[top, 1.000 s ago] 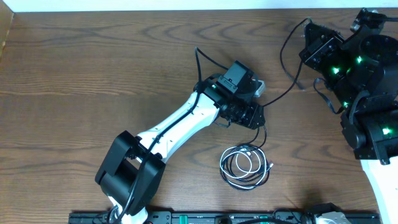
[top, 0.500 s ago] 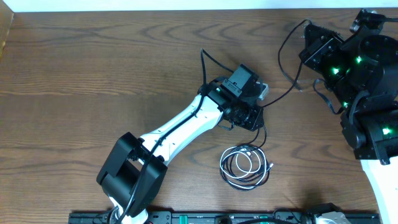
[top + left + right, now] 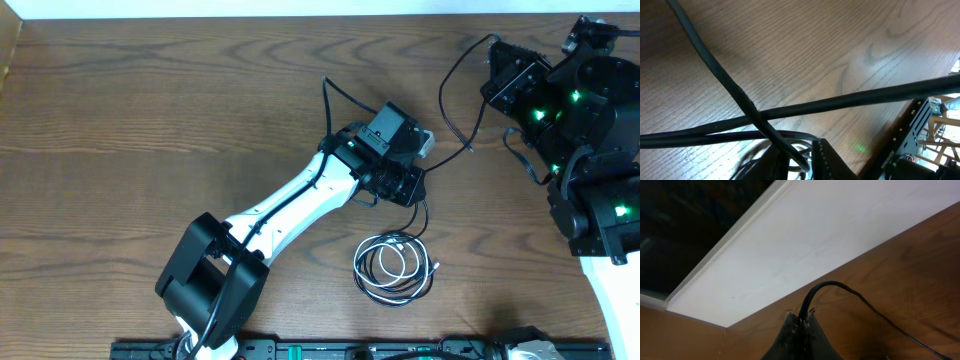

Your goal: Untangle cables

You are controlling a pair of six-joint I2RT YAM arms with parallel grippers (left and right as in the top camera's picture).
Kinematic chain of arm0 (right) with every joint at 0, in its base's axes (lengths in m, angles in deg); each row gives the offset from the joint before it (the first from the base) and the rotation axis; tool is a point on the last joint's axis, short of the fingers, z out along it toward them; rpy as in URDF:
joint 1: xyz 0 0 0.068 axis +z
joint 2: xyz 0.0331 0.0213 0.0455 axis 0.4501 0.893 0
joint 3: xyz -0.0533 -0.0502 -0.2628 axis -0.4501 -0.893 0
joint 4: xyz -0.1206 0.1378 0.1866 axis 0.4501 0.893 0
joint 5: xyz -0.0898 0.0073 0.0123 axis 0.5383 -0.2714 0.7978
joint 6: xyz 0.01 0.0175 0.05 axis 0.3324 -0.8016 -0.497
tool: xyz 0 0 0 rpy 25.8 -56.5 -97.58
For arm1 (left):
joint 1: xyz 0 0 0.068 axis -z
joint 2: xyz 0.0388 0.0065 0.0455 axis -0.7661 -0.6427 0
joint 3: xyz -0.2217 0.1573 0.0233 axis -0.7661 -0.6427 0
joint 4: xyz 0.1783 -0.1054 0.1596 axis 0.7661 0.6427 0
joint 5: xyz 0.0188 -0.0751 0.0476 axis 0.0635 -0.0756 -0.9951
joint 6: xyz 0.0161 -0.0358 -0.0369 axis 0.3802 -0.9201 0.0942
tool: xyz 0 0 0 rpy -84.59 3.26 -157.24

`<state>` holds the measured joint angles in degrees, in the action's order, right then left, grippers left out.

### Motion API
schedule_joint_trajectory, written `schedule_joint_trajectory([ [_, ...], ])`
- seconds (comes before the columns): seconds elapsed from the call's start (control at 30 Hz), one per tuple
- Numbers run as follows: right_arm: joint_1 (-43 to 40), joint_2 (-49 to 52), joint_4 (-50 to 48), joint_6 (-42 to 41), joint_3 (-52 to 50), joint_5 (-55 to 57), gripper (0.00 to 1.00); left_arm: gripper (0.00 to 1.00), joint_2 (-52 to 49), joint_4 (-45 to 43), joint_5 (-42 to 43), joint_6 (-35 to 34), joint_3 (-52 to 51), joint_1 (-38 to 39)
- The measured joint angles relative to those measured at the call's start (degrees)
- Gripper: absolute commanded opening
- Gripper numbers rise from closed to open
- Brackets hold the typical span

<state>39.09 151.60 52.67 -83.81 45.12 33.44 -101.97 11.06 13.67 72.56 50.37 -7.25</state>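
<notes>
A thin black cable [image 3: 446, 108] runs from my right gripper [image 3: 495, 45] at the far right down to my left gripper [image 3: 408, 186] near the table's middle. In the right wrist view that gripper [image 3: 803, 321] is shut on the black cable [image 3: 830, 285], which arcs out of its tips. In the left wrist view my left gripper [image 3: 800, 161] has its jaws drawn in on a black cable [image 3: 730, 84] that crosses a second black cable [image 3: 865, 97]. A coil of black cable [image 3: 365, 277] and white cable [image 3: 399, 263] lies just in front of the left gripper.
A black equipment rail [image 3: 330, 351] lines the table's front edge. A white wall strip [image 3: 815, 245] runs along the far edge. The right arm's bulky joints with green lights [image 3: 590, 150] fill the right side.
The left gripper's jaws have narrowed onto the black cable, and the arm has shifted slightly to the right. The slack loop between the grippers has swung left. The right gripper stays shut.
</notes>
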Motion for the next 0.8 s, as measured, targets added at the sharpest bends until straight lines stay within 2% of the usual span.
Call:
schedule_joint_trajectory([
  [0.07,0.0,0.0,0.1,0.0,0.0,0.0,0.01,0.09,0.0,-0.1,0.0,-0.4,0.0,0.0],
  [0.1,0.0,0.0,0.2,0.0,0.0,0.0,0.01,0.08,0.0,-0.2,0.0,-0.6,0.0,0.0],
  [0.4,-0.1,0.0,3.0,0.0,0.0,0.4,0.01,0.08,0.0,-0.2,0.0,-0.8,0.0,0.0],
  [0.63,-3.0,0.0,15.2,-0.2,0.1,5.7,0.01,0.07,2.1,0.8,0.5,-0.8,0.0,-2.6],
  [0.8,-4.6,0.1,25.6,-0.2,0.2,12.1,0.01,0.07,11.2,0.2,0.6,-1.4,-0.2,-7.8],
])
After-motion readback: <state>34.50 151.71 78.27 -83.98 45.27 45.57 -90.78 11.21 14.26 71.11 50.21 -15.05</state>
